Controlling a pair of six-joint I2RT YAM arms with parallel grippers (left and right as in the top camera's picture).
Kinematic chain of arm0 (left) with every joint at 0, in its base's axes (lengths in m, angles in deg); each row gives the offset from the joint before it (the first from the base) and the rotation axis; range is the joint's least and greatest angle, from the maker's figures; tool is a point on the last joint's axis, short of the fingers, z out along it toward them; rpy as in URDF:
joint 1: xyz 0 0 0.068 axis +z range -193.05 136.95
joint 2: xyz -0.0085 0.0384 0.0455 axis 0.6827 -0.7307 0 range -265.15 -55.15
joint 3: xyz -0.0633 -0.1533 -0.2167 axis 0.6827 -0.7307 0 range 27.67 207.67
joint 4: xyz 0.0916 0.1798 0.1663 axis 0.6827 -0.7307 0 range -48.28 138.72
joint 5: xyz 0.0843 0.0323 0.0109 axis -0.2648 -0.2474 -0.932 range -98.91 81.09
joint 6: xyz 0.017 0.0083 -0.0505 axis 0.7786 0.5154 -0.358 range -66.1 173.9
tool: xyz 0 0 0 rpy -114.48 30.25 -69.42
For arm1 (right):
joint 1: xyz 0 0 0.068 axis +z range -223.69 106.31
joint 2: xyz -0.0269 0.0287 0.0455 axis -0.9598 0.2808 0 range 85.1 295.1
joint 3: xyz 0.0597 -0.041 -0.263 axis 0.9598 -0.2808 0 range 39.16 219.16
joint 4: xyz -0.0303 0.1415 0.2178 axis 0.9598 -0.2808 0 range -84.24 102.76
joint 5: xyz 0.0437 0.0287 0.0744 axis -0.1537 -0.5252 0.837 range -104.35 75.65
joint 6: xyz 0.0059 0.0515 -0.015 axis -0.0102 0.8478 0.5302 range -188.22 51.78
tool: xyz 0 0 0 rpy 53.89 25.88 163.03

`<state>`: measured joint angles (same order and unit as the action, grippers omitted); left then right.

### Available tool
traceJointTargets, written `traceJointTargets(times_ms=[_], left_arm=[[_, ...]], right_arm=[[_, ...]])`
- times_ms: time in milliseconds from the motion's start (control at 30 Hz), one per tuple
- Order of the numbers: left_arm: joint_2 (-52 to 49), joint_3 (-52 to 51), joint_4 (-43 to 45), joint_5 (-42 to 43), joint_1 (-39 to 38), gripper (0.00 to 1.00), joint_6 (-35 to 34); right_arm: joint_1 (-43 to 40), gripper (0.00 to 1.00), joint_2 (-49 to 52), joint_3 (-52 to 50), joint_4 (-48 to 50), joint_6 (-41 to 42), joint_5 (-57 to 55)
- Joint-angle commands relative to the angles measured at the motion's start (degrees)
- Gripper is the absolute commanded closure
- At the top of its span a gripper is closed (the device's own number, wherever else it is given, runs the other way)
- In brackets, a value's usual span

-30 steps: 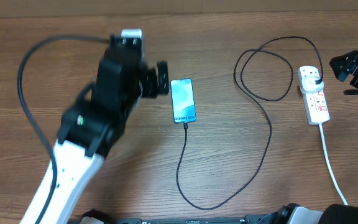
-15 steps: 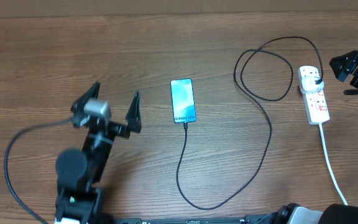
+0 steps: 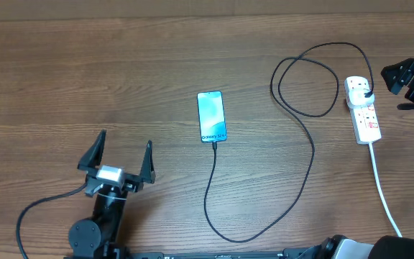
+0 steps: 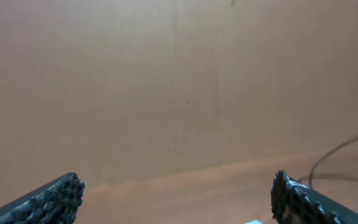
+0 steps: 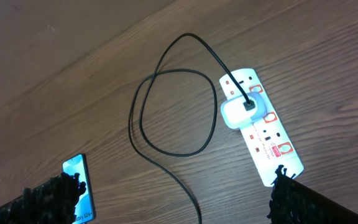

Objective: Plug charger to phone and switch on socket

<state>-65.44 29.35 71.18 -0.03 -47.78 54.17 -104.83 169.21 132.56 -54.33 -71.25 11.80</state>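
Observation:
The phone (image 3: 211, 116) lies flat mid-table with its blue screen lit; it also shows in the right wrist view (image 5: 79, 186). The black charger cable (image 3: 312, 155) meets the phone's near short end, loops toward the front, then runs right to an adapter (image 5: 241, 112) seated in the white socket strip (image 3: 366, 115). The strip also shows in the right wrist view (image 5: 272, 146). My left gripper (image 3: 124, 140) is open and empty at the front left, well clear of the phone. My right gripper (image 3: 402, 78) is open and empty, hovering just right of the strip.
The strip's white cord (image 3: 385, 194) runs toward the front right edge. The left wrist view shows a plain brown wall (image 4: 179, 81) beyond the table and a bit of cable (image 4: 337, 152) at the right.
My left arm has pulled back from beside the phone toward the front left edge, gripper still open. The phone, cable, strip and right arm have not moved.

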Motion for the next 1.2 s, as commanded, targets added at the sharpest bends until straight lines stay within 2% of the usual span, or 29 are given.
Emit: traceJointTargets(times_ms=[0,533,767,1167], left_arm=[[3.5,-1.4,-3.1,-0.1,1.2,0.00,1.5],[10.1,-1.4,-26.9,-6.5,4.4,0.00,1.4],[10.1,-1.4,-27.0,-6.9,5.2,0.00,4.3],[10.1,-1.4,-26.8,-6.5,5.3,0.00,3.4]], right_arm=[[-0.1,0.00,0.1,0.3,0.1,-0.4,0.2],[-0.1,0.00,0.1,0.3,0.1,-0.4,0.2],[-0.1,0.00,0.1,0.3,0.1,-0.4,0.2],[-0.1,0.00,0.1,0.3,0.1,-0.4,0.2]])
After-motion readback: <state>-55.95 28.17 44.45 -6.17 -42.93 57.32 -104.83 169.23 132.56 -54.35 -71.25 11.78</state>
